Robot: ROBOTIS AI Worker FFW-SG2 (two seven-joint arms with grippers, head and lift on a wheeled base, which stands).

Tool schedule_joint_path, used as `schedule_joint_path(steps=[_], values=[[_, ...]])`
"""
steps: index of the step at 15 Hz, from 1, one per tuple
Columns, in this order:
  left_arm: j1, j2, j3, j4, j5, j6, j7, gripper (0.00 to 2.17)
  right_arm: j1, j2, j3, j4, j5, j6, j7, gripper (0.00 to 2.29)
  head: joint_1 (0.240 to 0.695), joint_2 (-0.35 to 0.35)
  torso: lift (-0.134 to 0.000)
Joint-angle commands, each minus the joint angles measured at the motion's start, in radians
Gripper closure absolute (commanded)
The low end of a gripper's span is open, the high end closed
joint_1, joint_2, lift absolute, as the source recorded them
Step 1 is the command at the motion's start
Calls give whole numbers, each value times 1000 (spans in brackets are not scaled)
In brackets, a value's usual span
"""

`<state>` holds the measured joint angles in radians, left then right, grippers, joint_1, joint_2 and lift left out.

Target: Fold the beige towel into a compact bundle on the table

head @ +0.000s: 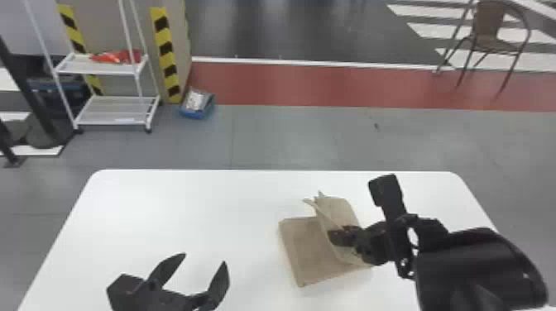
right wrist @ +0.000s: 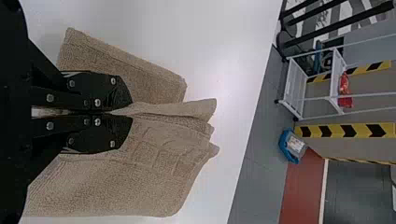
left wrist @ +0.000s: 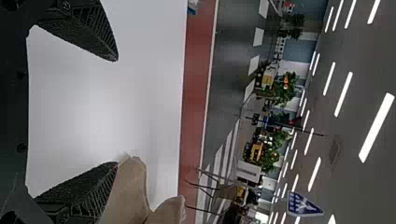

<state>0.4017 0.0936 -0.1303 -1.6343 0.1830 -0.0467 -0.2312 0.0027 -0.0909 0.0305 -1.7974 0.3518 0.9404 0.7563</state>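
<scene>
The right gripper (right wrist: 130, 112), nearer, clamps a raised fold of the beige towel (head: 305, 252); the flat part lies on the counter (head: 173, 219) just left of that gripper, toward the left gripper (head: 204, 258), fingers apart.

The head view looks forward and steeply down from high over the near side of the counter (head: 186, 215). Both wrist views look low across it, sideways: the left toward the far-right chair (head: 488, 31), the right, close over the beige towel (head: 306, 248), toward the far-left trolley (head: 111, 109). The head view shares the chair with the left, the trolley with the right.
</scene>
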Motion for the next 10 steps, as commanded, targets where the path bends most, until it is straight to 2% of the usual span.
schedule_joint_path(steps=[1,8,9,10], values=[[-1,0,3,1,3,0,-3,87,-9,8,45,46,42,-27,-5,1642,695,-71,0],[-1,0,11,8,4,0,-5,87,-21,25,135,127,88,-70,-38,1642,695,-19,0],[-1,0,11,8,4,0,-5,87,-21,28,150,135,96,-79,-48,1568,695,-8,0],[-1,0,11,10,4,0,-5,87,-23,28,160,145,98,-94,-52,1345,695,-4,0]])
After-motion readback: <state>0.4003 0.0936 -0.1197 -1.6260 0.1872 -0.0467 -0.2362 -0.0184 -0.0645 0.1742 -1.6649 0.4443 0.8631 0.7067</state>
